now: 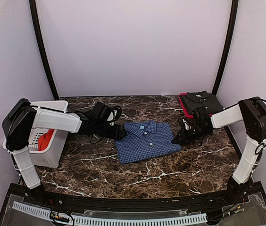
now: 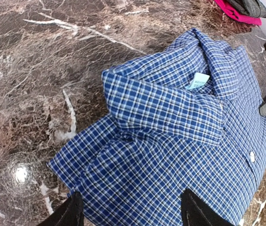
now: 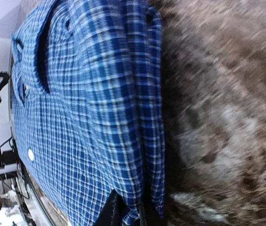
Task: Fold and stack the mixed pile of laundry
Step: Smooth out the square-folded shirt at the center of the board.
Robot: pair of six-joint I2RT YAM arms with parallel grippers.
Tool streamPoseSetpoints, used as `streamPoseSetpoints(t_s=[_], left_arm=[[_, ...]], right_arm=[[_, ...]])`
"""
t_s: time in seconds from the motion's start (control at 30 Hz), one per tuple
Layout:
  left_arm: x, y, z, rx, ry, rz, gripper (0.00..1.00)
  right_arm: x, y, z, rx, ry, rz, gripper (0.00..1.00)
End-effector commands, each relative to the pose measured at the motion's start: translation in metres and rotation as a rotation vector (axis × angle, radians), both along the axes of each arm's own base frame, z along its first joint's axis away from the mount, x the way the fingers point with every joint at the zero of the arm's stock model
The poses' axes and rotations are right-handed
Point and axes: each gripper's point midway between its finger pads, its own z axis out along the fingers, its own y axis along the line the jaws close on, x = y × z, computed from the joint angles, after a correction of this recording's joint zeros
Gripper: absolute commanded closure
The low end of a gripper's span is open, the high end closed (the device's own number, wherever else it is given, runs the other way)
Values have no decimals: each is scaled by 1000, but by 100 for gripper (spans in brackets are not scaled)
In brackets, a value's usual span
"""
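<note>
- The blue checked shirt lies folded into a neat rectangle, collar and button front up, in the middle of the counter. I judge its folding done or nearly so.
- The right end effector is clenched on the shirt's right edge, pinching the folded layers. The left end effector is released, its fingers spread either side of the shirt's left edge near the collar.
- At the back right a dark grey shirt sits folded on a red garment, a stack already begun. The blue shirt lies apart from it, so carrying it there looks like the step left.
- The orange-red shirt lies crumpled in the white basket at the left, not yet folded.
- The counter is dark brown marble with white veins, glossy enough to show lamp glare. Plain pale walls close it in, and two black curved poles rise at the back corners.
</note>
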Motion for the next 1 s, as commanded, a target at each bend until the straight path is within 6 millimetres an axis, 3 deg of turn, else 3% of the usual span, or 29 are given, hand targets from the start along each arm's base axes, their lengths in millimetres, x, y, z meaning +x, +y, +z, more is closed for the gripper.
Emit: streamPoseSetpoints(t_s=[0.0, 0.17, 0.23, 0.3, 0.37, 0.47, 0.57, 0.77, 0.9, 0.97], left_arm=[[-2, 30, -27, 96, 74, 110, 34], [1, 58, -39, 147, 99, 180, 38], [5, 69, -42, 144, 121, 204, 39], [10, 73, -34, 119, 108, 209, 39], [10, 67, -17, 63, 55, 171, 33], [13, 49, 24, -53, -43, 83, 28], [4, 21, 48, -171, -46, -46, 27], [-20, -35, 65, -448, 24, -274, 31], [-15, -49, 44, -487, 72, -267, 33], [-4, -47, 24, -486, 103, -217, 36]], right_arm=[[-37, 16, -10, 38, 66, 32, 97], [-77, 24, -13, 27, 146, 51, 100], [-81, 20, -7, 8, 147, 42, 87], [-72, 16, 13, -12, 82, 26, 68], [-55, 18, 46, 5, -19, 10, 56], [-28, 22, 92, 55, -167, -18, 53], [-10, 37, 112, 145, -208, 11, 55], [10, 69, 102, 299, -154, 103, 65], [18, 79, 75, 360, -104, 123, 71], [29, 73, 56, 372, -75, 94, 73]])
